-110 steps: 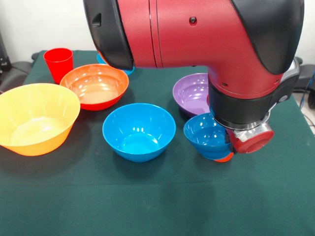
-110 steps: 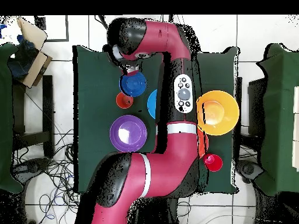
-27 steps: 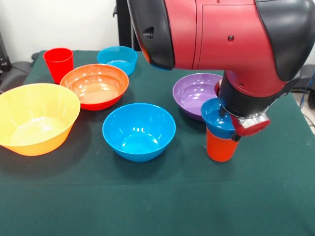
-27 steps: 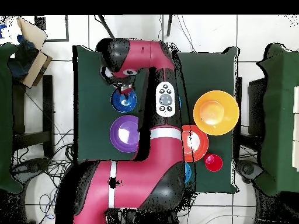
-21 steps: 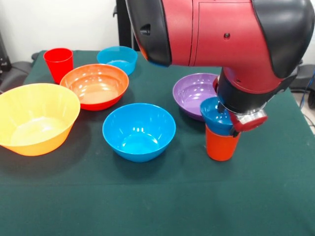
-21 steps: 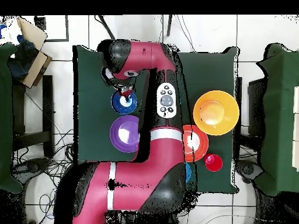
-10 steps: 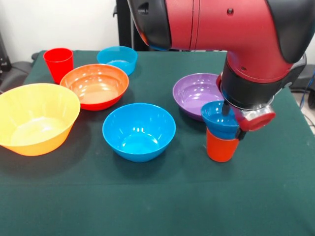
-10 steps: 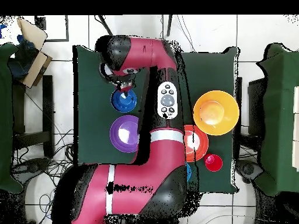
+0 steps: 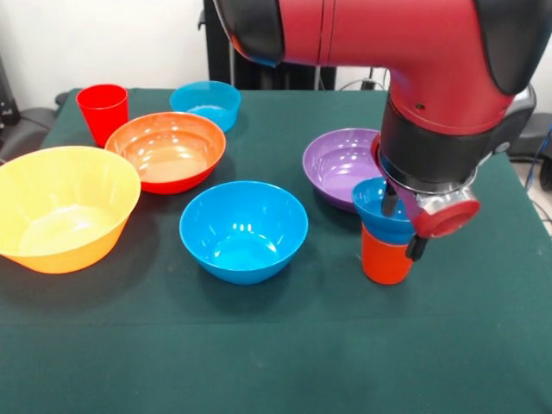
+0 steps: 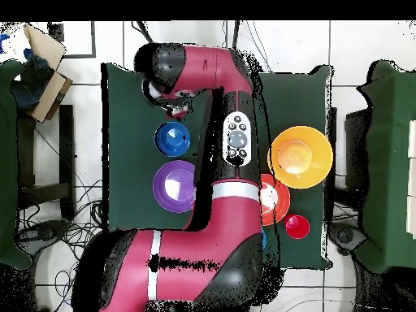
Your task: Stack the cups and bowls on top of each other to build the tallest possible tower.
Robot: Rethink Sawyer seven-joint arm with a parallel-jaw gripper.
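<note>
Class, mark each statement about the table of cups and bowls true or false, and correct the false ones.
1. A small blue bowl sits on top of the orange cup. True.
2. The red cup stands inside the orange-red bowl. False: it stands on the cloth beside that bowl.
3. The yellow-orange bowl is empty. True.
4. The purple bowl is stacked on the medium blue bowl. False: both rest apart on the table.
5. The hand is over the teal bowl. False: it is at the blue bowl on the orange cup.
</note>
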